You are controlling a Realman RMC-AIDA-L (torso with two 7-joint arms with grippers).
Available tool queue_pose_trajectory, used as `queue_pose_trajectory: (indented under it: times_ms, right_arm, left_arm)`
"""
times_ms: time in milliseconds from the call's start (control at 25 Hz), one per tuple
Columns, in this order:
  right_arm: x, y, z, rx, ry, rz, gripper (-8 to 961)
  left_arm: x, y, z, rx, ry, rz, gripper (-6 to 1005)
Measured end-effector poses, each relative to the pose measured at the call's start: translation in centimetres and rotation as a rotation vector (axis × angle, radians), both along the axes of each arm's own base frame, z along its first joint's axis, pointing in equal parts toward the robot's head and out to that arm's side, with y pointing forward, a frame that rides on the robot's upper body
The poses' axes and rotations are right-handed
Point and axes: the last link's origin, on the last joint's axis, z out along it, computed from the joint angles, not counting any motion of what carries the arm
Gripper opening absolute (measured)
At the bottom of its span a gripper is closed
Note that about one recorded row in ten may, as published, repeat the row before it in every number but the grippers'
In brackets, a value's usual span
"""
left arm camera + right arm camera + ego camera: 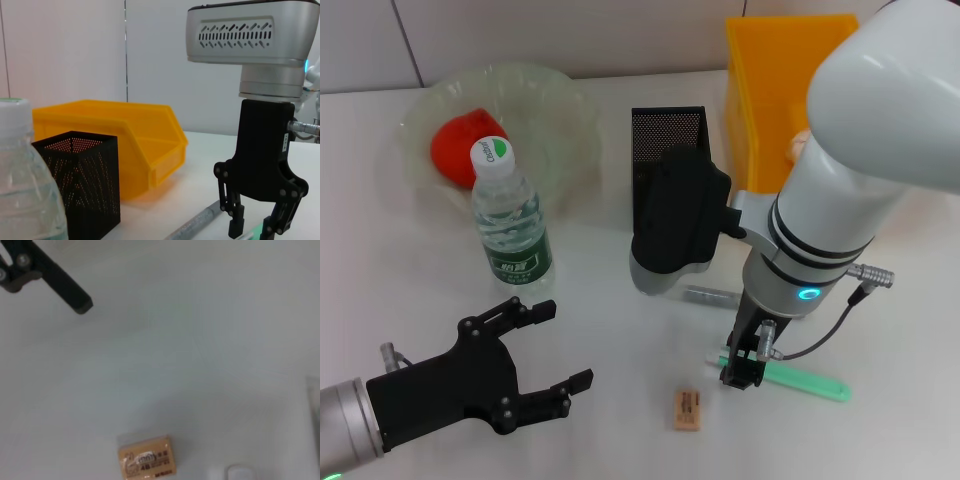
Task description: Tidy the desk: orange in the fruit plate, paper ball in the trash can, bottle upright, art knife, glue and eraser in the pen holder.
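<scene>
right gripper (744, 368) is down at the white tabletop (620, 400), fingers pointing down over the near end of the green plastic art knife (798, 381), which lies flat; jaws narrow, set close about the knife's end, though contact is not clear. a thin grey glue stick (712, 295) lies flat just behind the gripper, near the black mesh pen holder (666, 150), which stands upright and is partly hidden by the right arm's wrist. small tan rectangular eraser (687, 409) lies on the table just beside the knife, toward the robot's left. left gripper (545, 355) hovers low at the near left, jaws spread wide, holding nothing. clear plastic water bottle (510, 226) with white cap stands upright in front of the translucent fruit plate (560, 100), which holds a red-orange fruit (460, 145). yellow plastic bin (770, 80) sits behind the pen holder.
</scene>
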Motion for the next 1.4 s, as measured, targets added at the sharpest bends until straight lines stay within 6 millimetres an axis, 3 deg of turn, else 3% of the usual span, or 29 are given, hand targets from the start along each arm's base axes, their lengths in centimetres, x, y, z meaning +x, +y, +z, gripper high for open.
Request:
queue_pose_trajectory:
  times_ms: [840,1040,1400]
  right_arm:
    - [0.39,-0.02,-0.14,-0.01,-0.013,-0.006,248]
    - [0.26,-0.26,-0.1,-0.019,-0.015,-0.001,168]
    - [-0.36,0.06,0.65,-0.001,0.012,-0.008,169]
  left_arm:
    - [-0.02,-0.04,-0.02,-0.001,0.0,0.0,866]
    - [0.02,0.03,0.02,-0.002,-0.003,0.004,866]
    - [0.2,0.2,0.05,-0.004,-0.006,0.0,866]
